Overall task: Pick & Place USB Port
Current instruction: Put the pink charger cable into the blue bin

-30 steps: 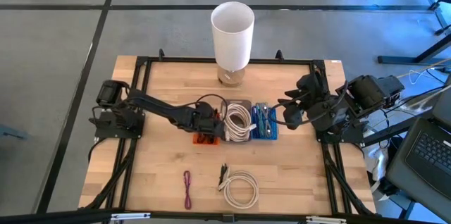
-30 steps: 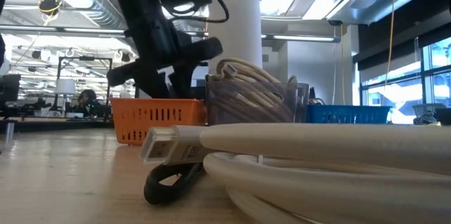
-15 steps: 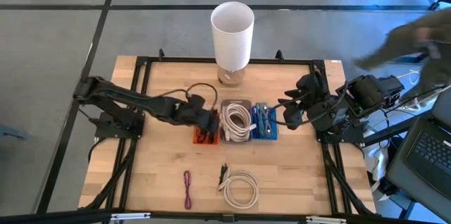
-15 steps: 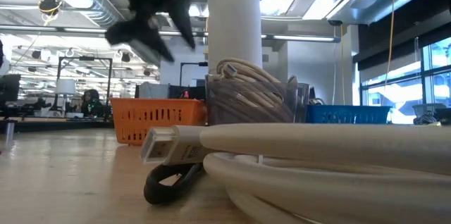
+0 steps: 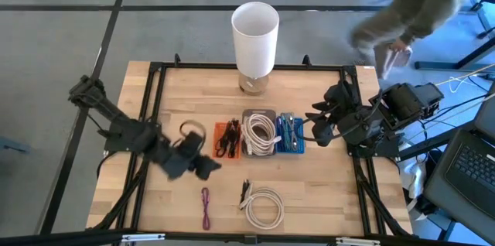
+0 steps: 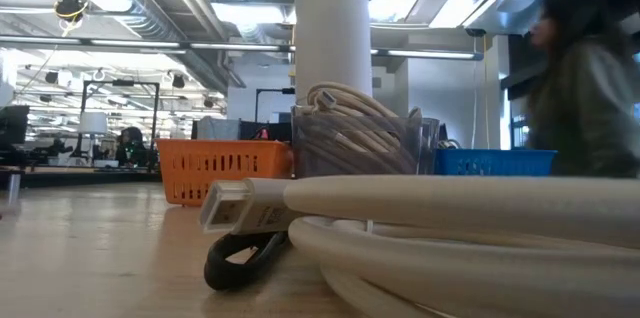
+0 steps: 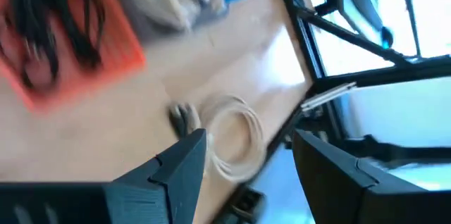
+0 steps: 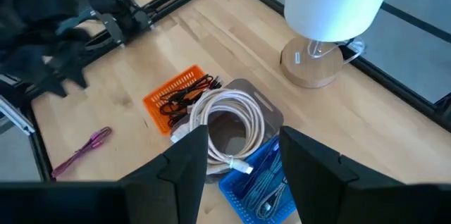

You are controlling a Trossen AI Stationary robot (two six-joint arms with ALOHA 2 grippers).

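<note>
Our left gripper hovers over the bare desk between the orange bin and the purple cable, its fingers spread wide with nothing between them. Our right gripper waits at the right edge beside the blue bin, fingers also apart and empty.

The task's things lie in two places: dark cables sit in the orange bin, a white coil fills the grey bin, and on the desk in front lie the loose white cable with its dark plug and the purple cable.

What worries us from here:
- The white coil is stiff and springy; a pinch on one loop could drag the whole bundle, and its plug end could snag the grey bin's rim.
- The purple cable is thin and flat on the wood, so wide fingers could close over it and miss.
- The bins touch one another; a low approach could nudge all three.
- A person walks past near the far right corner, close to our waiting arm, so a sudden swing there could strike a hand.
</note>
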